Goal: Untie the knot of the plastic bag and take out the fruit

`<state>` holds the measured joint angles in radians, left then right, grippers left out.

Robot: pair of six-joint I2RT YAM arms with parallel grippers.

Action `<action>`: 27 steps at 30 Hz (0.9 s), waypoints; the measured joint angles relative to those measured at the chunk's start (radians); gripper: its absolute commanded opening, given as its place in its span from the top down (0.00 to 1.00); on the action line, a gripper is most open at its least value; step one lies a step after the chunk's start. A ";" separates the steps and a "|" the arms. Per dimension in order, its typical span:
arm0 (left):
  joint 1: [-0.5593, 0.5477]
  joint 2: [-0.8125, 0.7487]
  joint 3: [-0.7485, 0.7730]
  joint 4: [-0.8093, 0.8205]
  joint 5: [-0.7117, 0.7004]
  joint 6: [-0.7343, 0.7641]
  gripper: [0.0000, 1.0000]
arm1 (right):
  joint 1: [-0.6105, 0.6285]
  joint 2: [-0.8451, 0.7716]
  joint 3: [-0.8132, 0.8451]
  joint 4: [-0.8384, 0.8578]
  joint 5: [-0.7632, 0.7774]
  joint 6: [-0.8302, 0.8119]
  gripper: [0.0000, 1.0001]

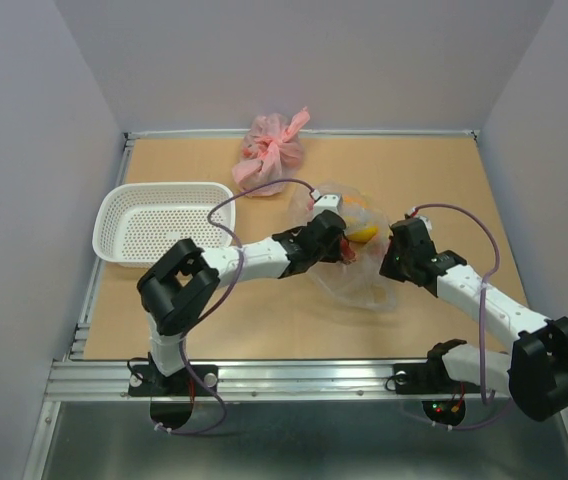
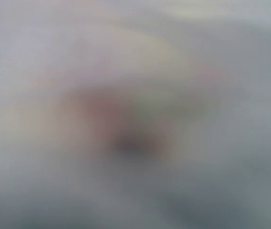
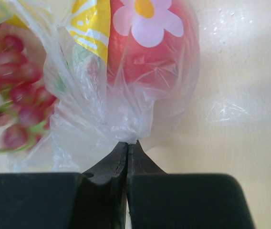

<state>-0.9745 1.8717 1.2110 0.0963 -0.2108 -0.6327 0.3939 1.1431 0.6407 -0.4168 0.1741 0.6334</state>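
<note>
The clear plastic bag (image 1: 364,275) lies in the middle of the table with fruit inside. A yellow fruit (image 1: 362,233) shows through it. My left gripper (image 1: 341,243) is pushed into the bag's left side; its jaws are hidden, and the left wrist view is a grey blur. My right gripper (image 3: 127,143) is shut on a bunched fold of the bag (image 3: 102,114) and sits at the bag's right side (image 1: 391,262). A red round fruit (image 3: 150,47) with a flower sticker and a red grape bunch (image 3: 16,90) lie inside just beyond the pinch. I cannot make out the knot.
A pink tied bag (image 1: 269,155) lies at the back, just behind the clear bag. A white perforated basket (image 1: 114,215) stands at the left. Grey walls close the table in on three sides. A metal rail (image 1: 294,375) runs along the near edge.
</note>
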 measured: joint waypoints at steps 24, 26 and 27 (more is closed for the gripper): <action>0.190 -0.523 -0.110 -0.089 0.734 0.356 1.00 | -0.020 0.085 0.069 0.006 0.122 -0.092 1.00; 0.300 -0.567 -0.106 -0.106 0.791 0.346 1.00 | -0.020 0.075 0.069 0.005 0.122 -0.095 1.00; 0.354 -0.586 -0.103 -0.108 0.818 0.339 1.00 | -0.020 0.067 0.069 0.005 0.123 -0.095 1.00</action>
<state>-0.6201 1.2854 1.1076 -0.0120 0.6071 -0.2935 0.3737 1.2102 0.7097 -0.4114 0.2974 0.5381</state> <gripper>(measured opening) 0.044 0.012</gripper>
